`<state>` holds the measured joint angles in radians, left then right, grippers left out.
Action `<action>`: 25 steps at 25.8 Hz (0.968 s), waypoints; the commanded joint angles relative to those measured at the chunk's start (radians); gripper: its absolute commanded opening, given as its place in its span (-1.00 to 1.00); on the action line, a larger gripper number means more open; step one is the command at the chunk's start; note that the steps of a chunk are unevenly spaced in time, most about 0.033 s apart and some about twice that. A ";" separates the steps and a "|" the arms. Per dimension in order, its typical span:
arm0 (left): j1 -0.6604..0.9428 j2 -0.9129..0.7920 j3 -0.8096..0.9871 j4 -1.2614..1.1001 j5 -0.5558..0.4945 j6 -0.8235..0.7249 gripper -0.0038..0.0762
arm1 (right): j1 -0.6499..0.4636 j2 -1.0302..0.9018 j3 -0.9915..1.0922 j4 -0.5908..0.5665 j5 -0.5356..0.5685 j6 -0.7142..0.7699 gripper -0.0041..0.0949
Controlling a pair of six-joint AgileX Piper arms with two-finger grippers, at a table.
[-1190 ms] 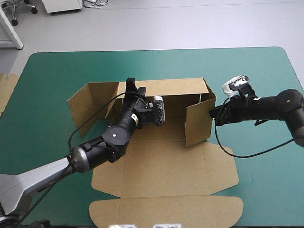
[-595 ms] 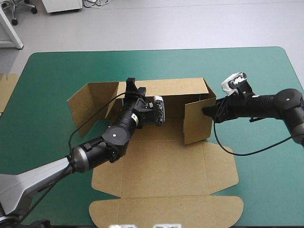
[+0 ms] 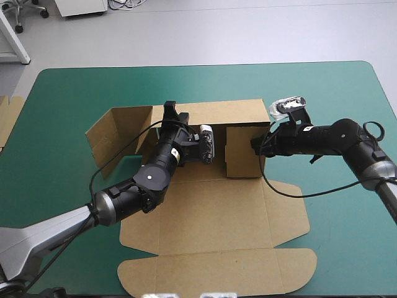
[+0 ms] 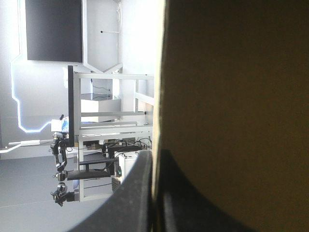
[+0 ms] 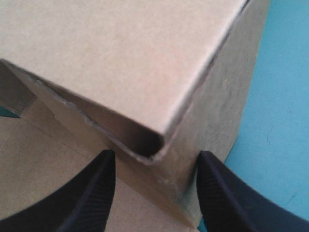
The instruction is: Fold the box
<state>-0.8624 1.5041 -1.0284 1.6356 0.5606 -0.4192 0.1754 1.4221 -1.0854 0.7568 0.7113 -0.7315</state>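
Box (image 5: 120, 63) corner just ahead of right pincer (image 5: 156, 153)

The table's teal-green cover (image 3: 74, 93) is lying smooth and flat, with both rounded far corners showing and its near side running out of sight. At the table's left edge, a piece of spare brown board (image 3: 8, 121) is peeking in. It is lying flat just beside the cover, and most of it is cut off from view. A bare strip of the cover is also showing in the right wrist view.
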 commanded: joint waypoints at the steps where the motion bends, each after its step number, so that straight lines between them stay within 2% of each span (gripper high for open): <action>1: -0.006 -0.040 -0.031 0.053 0.012 -0.019 -0.93 | 0.016 -0.026 -0.024 -0.042 -0.067 0.091 0.03; 11: -0.006 -0.040 -0.031 0.027 0.007 -0.016 -0.93 | 0.019 -0.026 -0.024 -0.064 -0.213 0.110 0.02; 20: -0.006 -0.040 -0.031 0.027 -0.020 -0.019 -0.93 | 0.019 -0.026 -0.024 -0.058 -0.297 -0.039 0.02; 23: -0.006 -0.040 -0.031 0.027 -0.019 -0.019 -0.93 | 0.019 -0.026 -0.024 0.046 -0.292 -0.218 0.02; 25: -0.006 -0.040 -0.031 0.027 -0.017 -0.019 -0.93 | 0.019 -0.026 -0.024 0.118 -0.291 -0.283 0.02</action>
<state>-0.8624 1.5041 -1.0284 1.6267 0.5304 -0.4228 0.1943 1.4265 -1.0840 0.7782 0.4624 -0.9306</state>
